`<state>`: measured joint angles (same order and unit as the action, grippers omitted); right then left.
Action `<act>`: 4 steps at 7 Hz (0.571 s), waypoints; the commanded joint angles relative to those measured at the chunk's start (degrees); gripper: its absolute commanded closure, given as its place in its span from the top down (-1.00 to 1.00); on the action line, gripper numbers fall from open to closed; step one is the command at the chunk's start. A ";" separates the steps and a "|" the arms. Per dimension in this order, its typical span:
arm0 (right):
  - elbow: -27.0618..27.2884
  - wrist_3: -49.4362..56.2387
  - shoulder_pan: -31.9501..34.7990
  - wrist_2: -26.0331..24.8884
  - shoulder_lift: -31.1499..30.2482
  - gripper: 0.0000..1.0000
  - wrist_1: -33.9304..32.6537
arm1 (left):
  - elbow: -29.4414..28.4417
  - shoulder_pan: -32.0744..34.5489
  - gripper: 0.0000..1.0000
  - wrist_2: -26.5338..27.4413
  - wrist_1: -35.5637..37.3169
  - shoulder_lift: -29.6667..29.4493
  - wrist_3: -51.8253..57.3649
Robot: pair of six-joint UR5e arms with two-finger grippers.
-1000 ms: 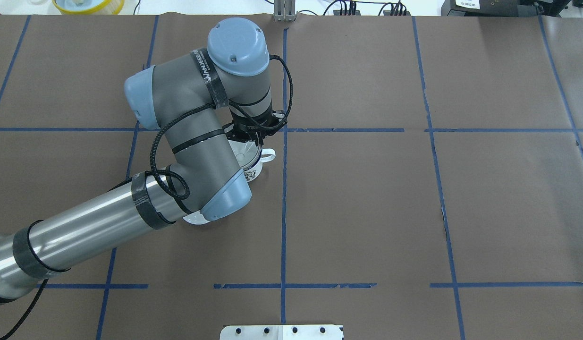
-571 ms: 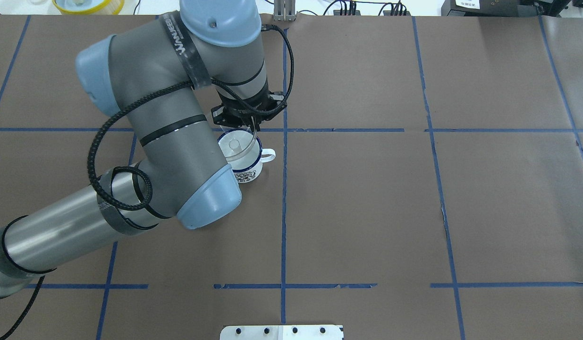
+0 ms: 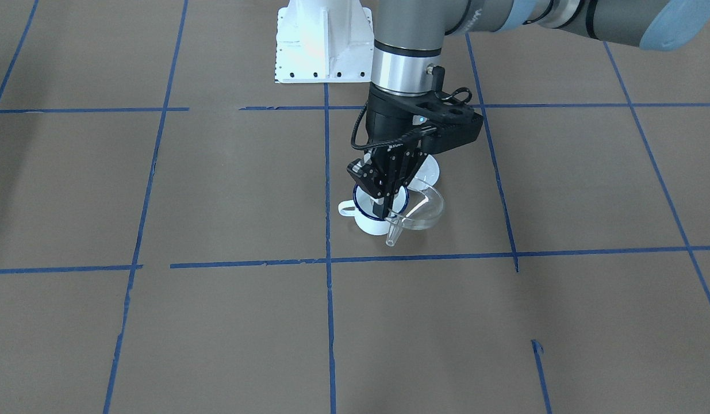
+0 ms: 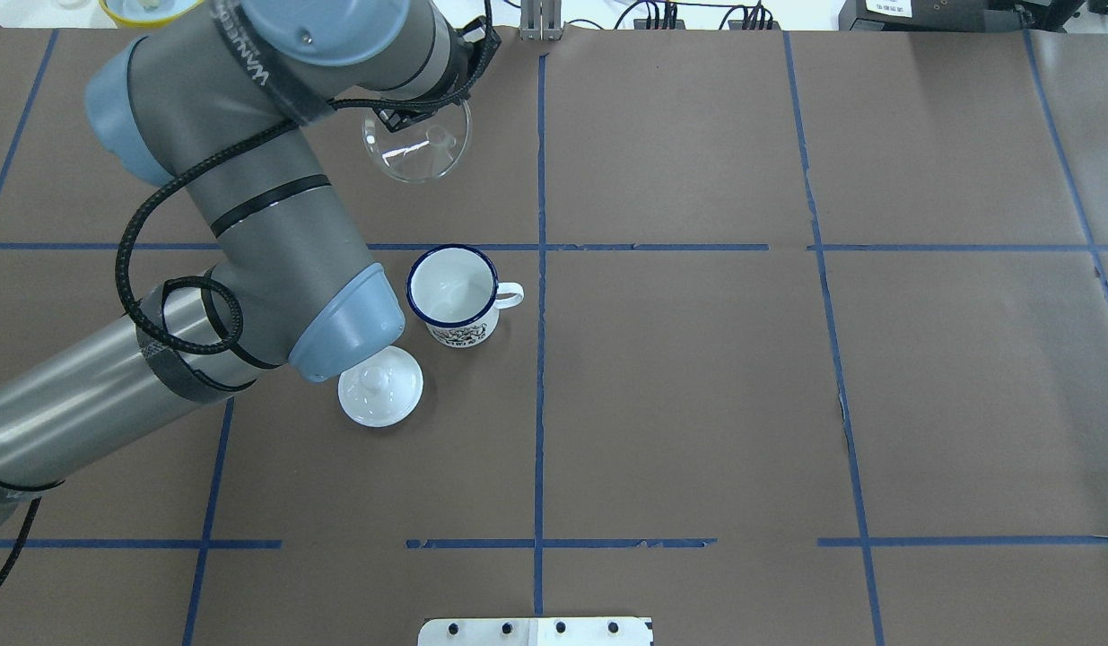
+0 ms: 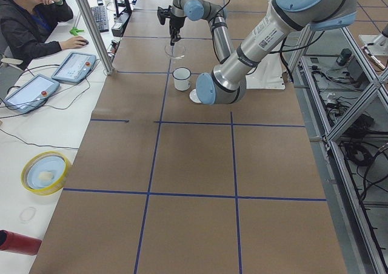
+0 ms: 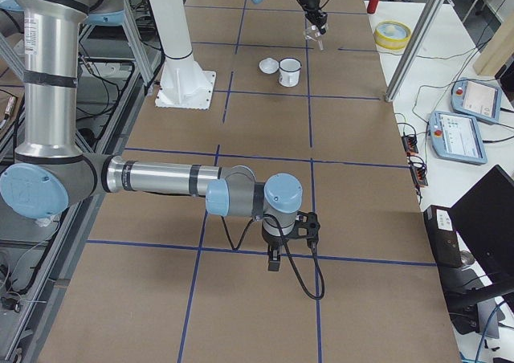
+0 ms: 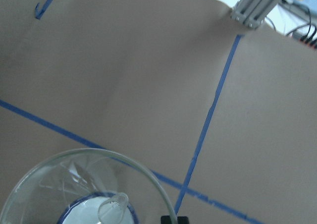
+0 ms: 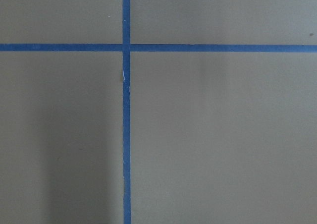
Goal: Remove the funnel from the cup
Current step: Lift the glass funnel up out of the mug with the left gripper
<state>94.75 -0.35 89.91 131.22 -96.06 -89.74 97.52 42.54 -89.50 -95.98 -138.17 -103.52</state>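
The white cup [image 4: 453, 296] with its dark blue rim stands upright on the brown table, handle pointing right. My left gripper [image 3: 386, 208] is shut on the rim of the clear funnel [image 4: 417, 144] and holds it in the air, clear of the cup, spout [image 3: 392, 236] pointing down. In the left wrist view the funnel [image 7: 84, 184] fills the lower left, with the cup's blue rim showing through it. The cup [image 3: 371, 223] stands just behind the funnel [image 3: 423, 211] in the front view. My right gripper [image 6: 273, 260] hovers low over the table far from the cup; it is open.
A round white lid with a knob [image 4: 380, 386] lies on the table next to the cup, on its near left. The left arm's elbow [image 4: 347, 332] hangs high over the lid. A white base plate [image 3: 323, 40] stands at the robot's side. A yellow bowl [image 4: 150, 9] sits off the far left corner.
My left arm has risen and carried the funnel up out of the cup and toward the table's far side. The cup stays put. The lid has come into view.
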 commanded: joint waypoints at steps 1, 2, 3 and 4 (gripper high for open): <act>0.00 0.00 0.00 0.00 0.00 1.00 0.00 | -8.43 0.70 -1.00 11.14 -16.98 2.56 -15.49; 0.00 0.00 0.00 0.00 0.00 1.00 0.00 | -15.10 0.71 -1.00 16.24 -23.66 2.56 -21.40; 0.00 0.00 0.00 0.00 0.00 1.00 0.00 | -20.12 0.71 -1.00 19.25 -27.38 2.65 -23.29; 0.00 0.00 0.00 0.00 0.00 1.00 0.00 | -23.65 0.36 -1.00 19.45 -30.11 3.86 -23.57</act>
<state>94.74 -0.35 89.91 131.22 -96.06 -89.74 78.92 43.13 -71.87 -121.93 -135.26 -125.38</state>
